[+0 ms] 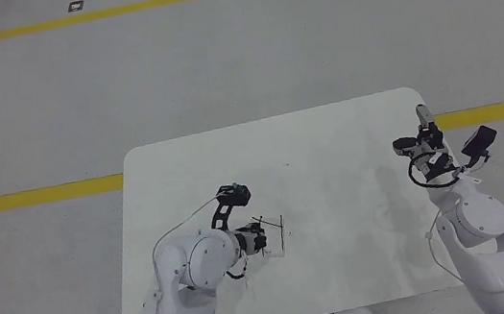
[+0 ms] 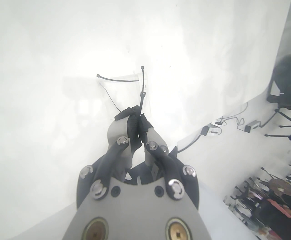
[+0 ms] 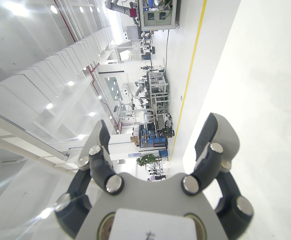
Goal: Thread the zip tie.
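Mid-frame in the left wrist view, the left gripper (image 2: 136,116) pinches a zip tie (image 2: 141,102); right gripper (image 3: 156,125) gapes empty; threading looks unfinished.

White table (image 1: 328,146), plain, no pattern on it. Grey floor (image 1: 218,55) all round, and yellow stripes (image 1: 35,197): one far out at twelve o'clock, one running through nine and three. Down at the table's seven o'clock, the left gripper (image 2: 136,113): pale grey fingers (image 2: 116,129), tips wrapped in black, silver rivets. The zip tie (image 2: 142,97) between them is black, and the loose zip ties (image 2: 117,79) near it are black too. Over at three o'clock, the right gripper (image 3: 156,127): silver-grey shell, black ribbed pads (image 3: 205,131), black links.
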Controlling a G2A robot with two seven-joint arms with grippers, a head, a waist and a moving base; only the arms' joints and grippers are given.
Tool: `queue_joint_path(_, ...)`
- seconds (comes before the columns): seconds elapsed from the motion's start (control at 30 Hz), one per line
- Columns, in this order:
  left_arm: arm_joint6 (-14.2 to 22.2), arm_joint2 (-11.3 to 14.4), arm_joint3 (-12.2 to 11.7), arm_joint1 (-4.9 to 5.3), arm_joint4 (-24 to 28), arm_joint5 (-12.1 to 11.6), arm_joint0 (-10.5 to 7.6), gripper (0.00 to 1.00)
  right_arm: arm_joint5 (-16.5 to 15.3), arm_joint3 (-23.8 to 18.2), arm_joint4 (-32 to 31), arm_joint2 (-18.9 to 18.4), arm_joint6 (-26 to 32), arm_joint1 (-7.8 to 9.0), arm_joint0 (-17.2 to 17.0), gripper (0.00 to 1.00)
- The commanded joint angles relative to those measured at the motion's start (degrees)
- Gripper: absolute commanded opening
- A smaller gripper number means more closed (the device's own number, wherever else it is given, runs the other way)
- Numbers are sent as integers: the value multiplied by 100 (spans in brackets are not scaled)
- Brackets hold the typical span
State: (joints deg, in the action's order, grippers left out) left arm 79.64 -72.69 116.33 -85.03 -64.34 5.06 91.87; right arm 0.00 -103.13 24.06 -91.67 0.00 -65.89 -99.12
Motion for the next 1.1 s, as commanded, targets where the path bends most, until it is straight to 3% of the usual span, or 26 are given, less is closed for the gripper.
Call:
queue_joint_path(0.0, 0, -191, -9, 70, 391, -233, 41, 0, 0, 0, 0, 0, 0, 0, 0, 100)
queue_joint_path(0.17, 0, -687, -105, 271, 1165, -620, 75, 0, 0, 0, 0, 0, 0, 0, 0, 100)
queue_joint_path(0.3, 0, -842, -226, 478, 1745, -974, 96, 0, 0, 0, 0, 0, 0, 0, 0, 100)
queue_joint_path(0.7, 0, -842, -226, 478, 1745, -974, 96, 0, 0, 0, 0, 0, 0, 0, 0, 100)
queue_joint_path(0.77, -159, -849, -268, 497, 1690, -1021, 96, 0, 0, 0, 0, 0, 0, 0, 0, 100)
queue_joint_path(0.87, -83, -1021, -245, 561, 1922, -1323, 93, 0, 0, 0, 0, 0, 0, 0, 0, 100)
queue_joint_path(0.97, 0, -1236, -242, 663, 2264, -1861, 153, 0, 0, 0, 0, 0, 0, 0, 0, 100)
queue_joint_path(1.0, 0, -1269, -258, 721, 2432, -2170, 198, 0, 0, 0, 0, 0, 0, 0, 0, 100)
queue_joint_path(1.07, 0, -1430, -282, 811, 2620, -2397, 246, 0, 0, 0, 0, 0, 0, 0, 0, 100)
